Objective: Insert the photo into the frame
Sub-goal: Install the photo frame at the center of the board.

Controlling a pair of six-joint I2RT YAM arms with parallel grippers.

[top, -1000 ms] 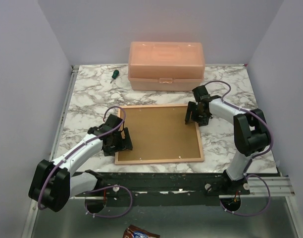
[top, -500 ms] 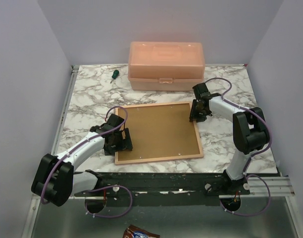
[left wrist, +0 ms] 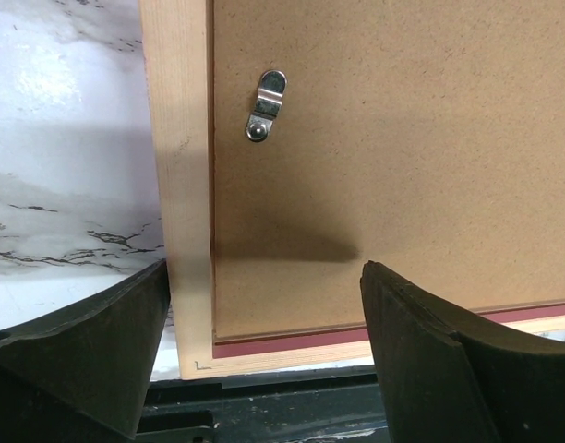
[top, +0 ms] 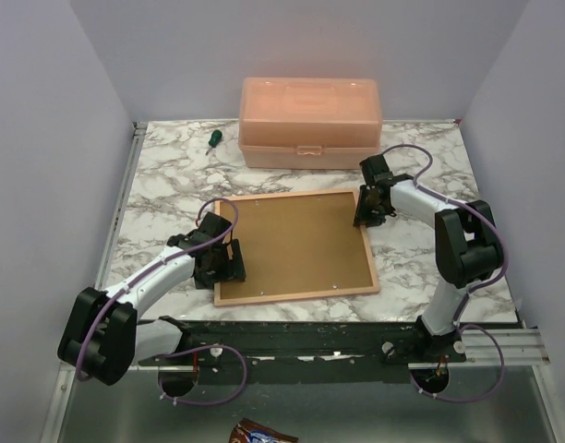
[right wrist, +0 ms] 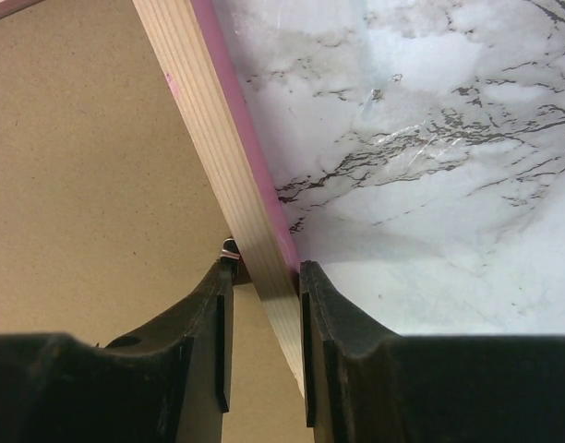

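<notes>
Pale wood is what sits between my right gripper's (right wrist: 264,272) fingers now: they are clamped on the right rail of the frame (right wrist: 222,157), near its far corner, one finger on the board side and one on the outer pink edge. A second ago that gripper was already at the rail, its fingers wider apart; it has since closed there, and over the last half second it has hardly moved. The frame (top: 296,295) has shifted a little with it, its right side drawn slightly toward the far edge. I judge this to be a grip for steadying or lifting the frame, not yet a step that gets the photo in.

The frame lies back-up in the middle of the worktop (top: 162,185), the board seated inside it. My left gripper (top: 222,263) hovers at the near left corner with its fingers wide apart, holding nothing; from its wrist, one finger (left wrist: 89,341) hangs beside the left rail (left wrist: 183,185) and the other over the board. A small metal clip (left wrist: 266,106) sits on the board near that rail, not reaching the wood.

The photo I cannot find in any view. It may be under the board, but nothing shows either way. My fingers cover the rail where they grip, and something dark behind the left one is too small to make out. From above, the other clips are only specks.
</notes>
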